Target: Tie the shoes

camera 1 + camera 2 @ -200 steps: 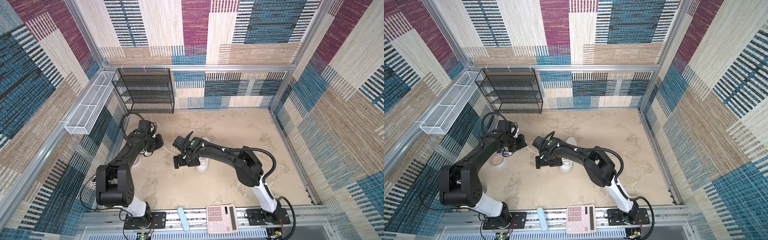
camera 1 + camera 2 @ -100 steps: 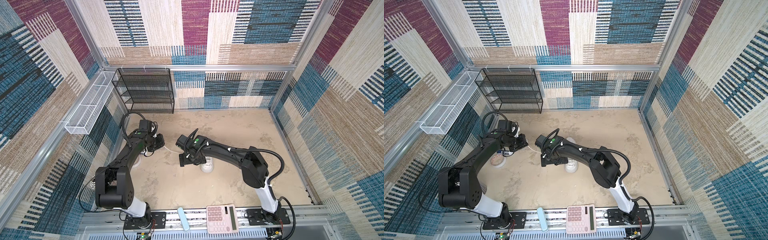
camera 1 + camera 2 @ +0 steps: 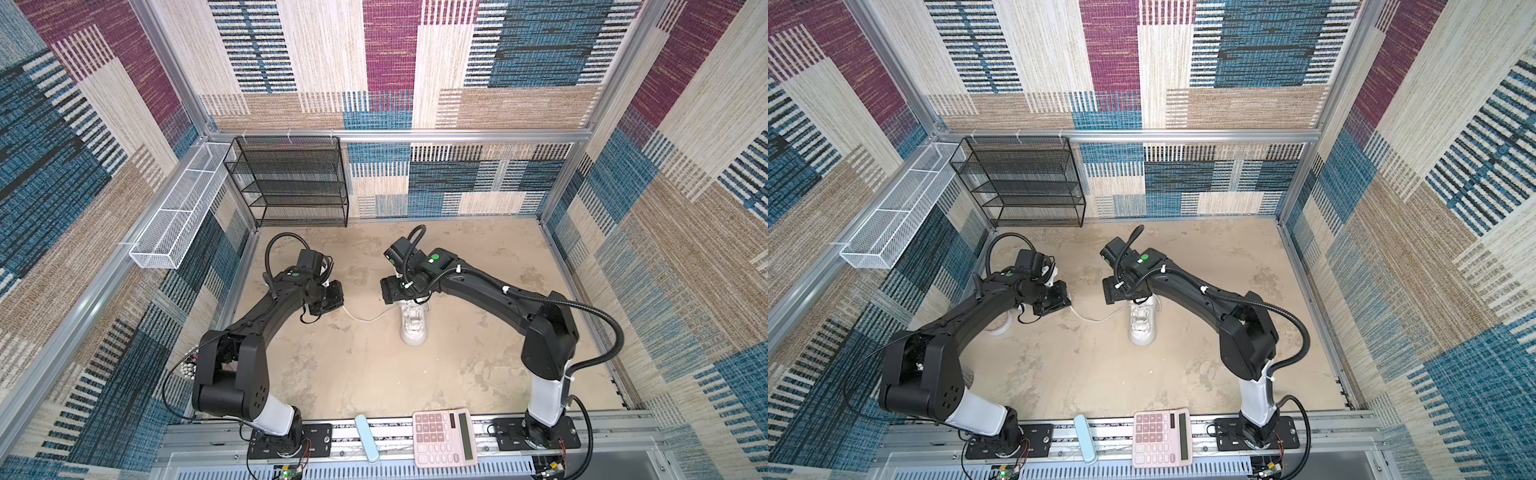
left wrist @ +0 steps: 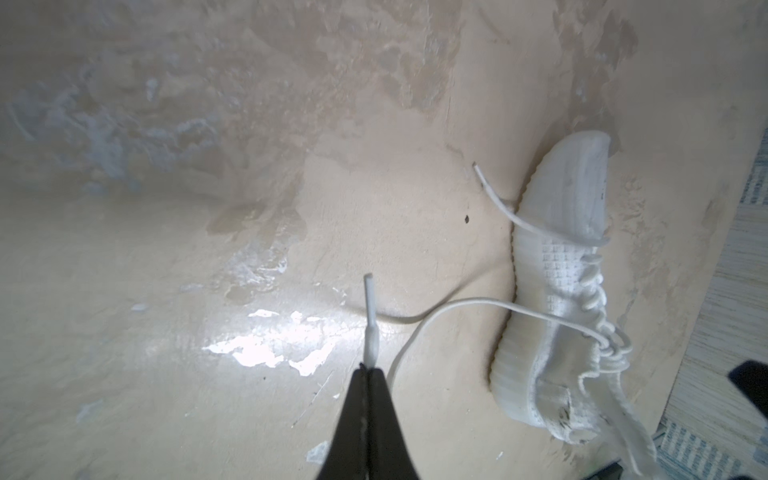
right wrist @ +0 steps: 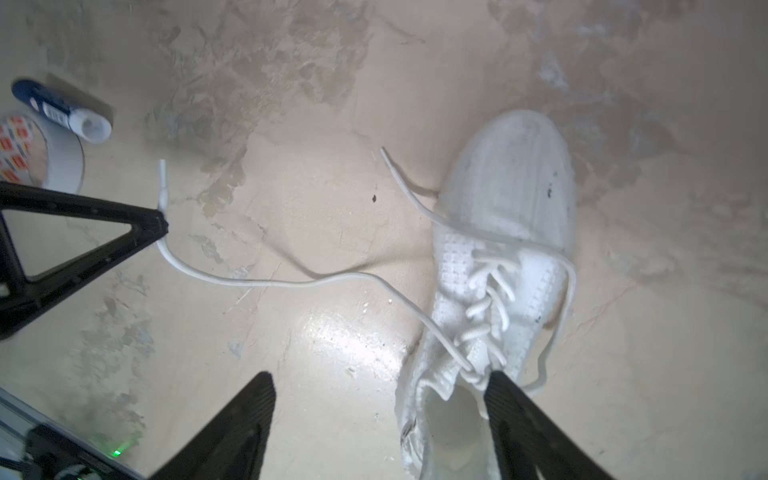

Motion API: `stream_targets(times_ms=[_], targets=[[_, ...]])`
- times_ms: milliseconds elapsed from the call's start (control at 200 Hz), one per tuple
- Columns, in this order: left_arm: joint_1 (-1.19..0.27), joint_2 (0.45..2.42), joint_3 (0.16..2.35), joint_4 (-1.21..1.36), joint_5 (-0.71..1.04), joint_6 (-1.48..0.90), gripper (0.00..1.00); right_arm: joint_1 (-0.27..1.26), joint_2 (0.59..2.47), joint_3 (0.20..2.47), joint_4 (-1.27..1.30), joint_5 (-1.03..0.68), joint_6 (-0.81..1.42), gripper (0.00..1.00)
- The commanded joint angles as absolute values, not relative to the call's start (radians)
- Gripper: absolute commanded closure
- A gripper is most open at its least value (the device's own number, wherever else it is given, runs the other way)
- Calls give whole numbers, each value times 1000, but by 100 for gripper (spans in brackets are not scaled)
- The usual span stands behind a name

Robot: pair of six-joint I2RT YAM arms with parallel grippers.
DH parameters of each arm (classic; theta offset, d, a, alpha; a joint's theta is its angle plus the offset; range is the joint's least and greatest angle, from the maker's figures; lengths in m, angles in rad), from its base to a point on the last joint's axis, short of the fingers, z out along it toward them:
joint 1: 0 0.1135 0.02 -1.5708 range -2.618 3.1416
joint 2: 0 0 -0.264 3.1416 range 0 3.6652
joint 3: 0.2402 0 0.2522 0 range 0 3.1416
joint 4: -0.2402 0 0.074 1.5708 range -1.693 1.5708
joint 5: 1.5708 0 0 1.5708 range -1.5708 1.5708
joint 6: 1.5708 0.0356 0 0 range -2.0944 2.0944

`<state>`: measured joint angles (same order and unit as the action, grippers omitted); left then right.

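The shoes are one white sneaker (image 3: 413,328) (image 3: 1142,328) standing in the middle of the floor, toe toward the back wall. My left gripper (image 4: 368,368) (image 3: 341,304) is shut on the tip of one long lace (image 4: 457,303) (image 5: 291,282), which runs slack from the top eyelets out to the left. The other lace end (image 5: 399,174) (image 4: 488,191) lies loose on the floor beside the toe. My right gripper (image 5: 380,378) (image 3: 388,291) hovers open over the sneaker (image 5: 449,428), one fingertip (image 5: 498,382) above the collar and the other off to the side.
A tape roll (image 5: 50,162) (image 3: 996,328) and a blue-and-white tube (image 5: 62,112) lie under the left arm. A black mesh rack (image 3: 291,183) and a white wire basket (image 3: 174,220) stand at the back left. A pink calculator (image 3: 442,436) and a pale blue case (image 3: 367,436) rest on the front rail.
My right gripper has swung from the left of the sneaker up and back over it, and its jaws have narrowed a little. The left gripper has kept its hold on the lace.
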<state>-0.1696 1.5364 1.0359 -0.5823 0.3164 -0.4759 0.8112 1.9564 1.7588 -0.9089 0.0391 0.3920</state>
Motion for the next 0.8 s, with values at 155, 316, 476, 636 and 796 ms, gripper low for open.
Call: stream_targets(times_ms=[155, 316, 476, 636, 796], targets=[[-184, 1514, 995, -546, 283, -530, 100, 811, 2168, 1937, -950, 143, -175, 49], [-184, 1512, 982, -542, 290, -535, 100, 810, 2230, 1977, -894, 163, -336, 51], [-184, 1498, 955, -527, 287, -541, 100, 797, 2280, 1932, -809, 122, -458, 57], [-184, 1494, 947, -526, 293, -542, 100, 784, 2343, 2022, -834, 85, -486, 59], [-184, 1494, 949, -526, 296, -541, 100, 775, 2368, 2027, -834, 98, -496, 64]])
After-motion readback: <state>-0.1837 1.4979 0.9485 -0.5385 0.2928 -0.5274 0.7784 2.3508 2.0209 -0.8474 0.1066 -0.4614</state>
